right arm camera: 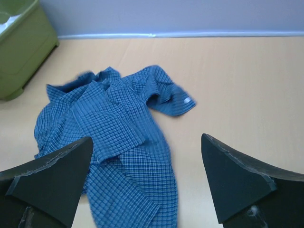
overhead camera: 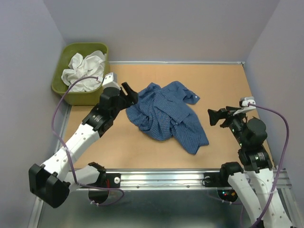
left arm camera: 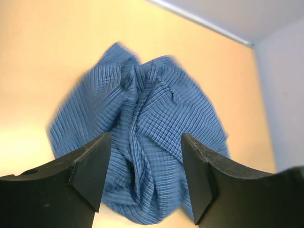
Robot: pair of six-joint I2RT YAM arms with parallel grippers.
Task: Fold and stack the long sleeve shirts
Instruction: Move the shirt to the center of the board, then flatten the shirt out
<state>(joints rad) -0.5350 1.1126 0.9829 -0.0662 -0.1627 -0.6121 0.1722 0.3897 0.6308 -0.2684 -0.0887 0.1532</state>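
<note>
While the blue shirt (overhead camera: 166,114) lies crumpled mid-table, running far-left to near-right, the left gripper (overhead camera: 130,94) hovers at its far-left edge, jaws apart and empty; the right gripper (overhead camera: 212,118), wide open, stands farther off to its right

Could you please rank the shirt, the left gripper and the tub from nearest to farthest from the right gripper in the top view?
1. Shirt, just left of the right gripper.
2. Left gripper, across the shirt.
3. Tub, far-left corner.
</note>
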